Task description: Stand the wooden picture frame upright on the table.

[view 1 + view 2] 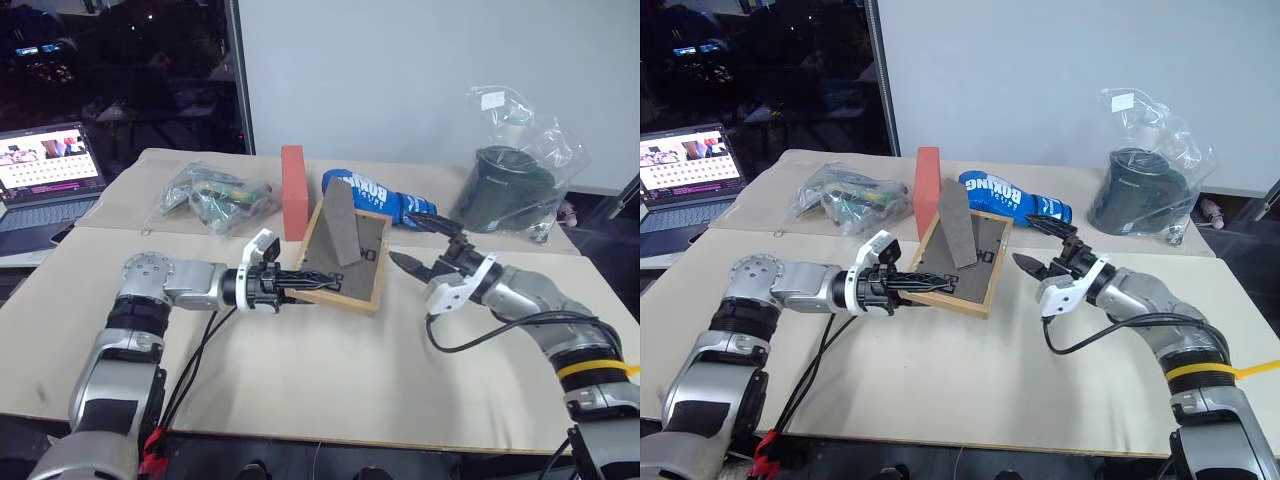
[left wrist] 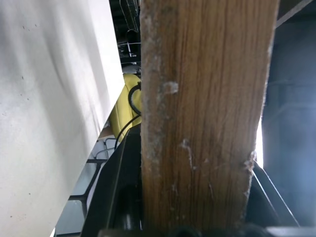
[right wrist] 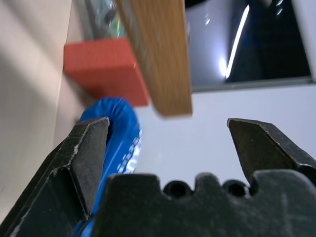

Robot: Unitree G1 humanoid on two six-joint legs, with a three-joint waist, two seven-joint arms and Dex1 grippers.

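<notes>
Now: table (image 1: 330,380) beige, seamed | left hand (image 1: 300,283) grips wooden picture frame (image 1: 345,290) | right hand (image 1: 425,250) open | laptop (image 1: 45,180) beside table

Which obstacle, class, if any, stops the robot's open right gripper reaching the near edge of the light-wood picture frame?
Probably none. The right gripper, jaws wide, sits just beside the light-wood picture frame, with bare pale beige table between them. The left gripper clamps the frame's opposite edge, so that side stays free.

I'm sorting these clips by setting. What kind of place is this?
Probably a robotics lab or test room: a beige table set with unrelated props, an open laptop running at the side, and a plain white wall panel behind.
</notes>
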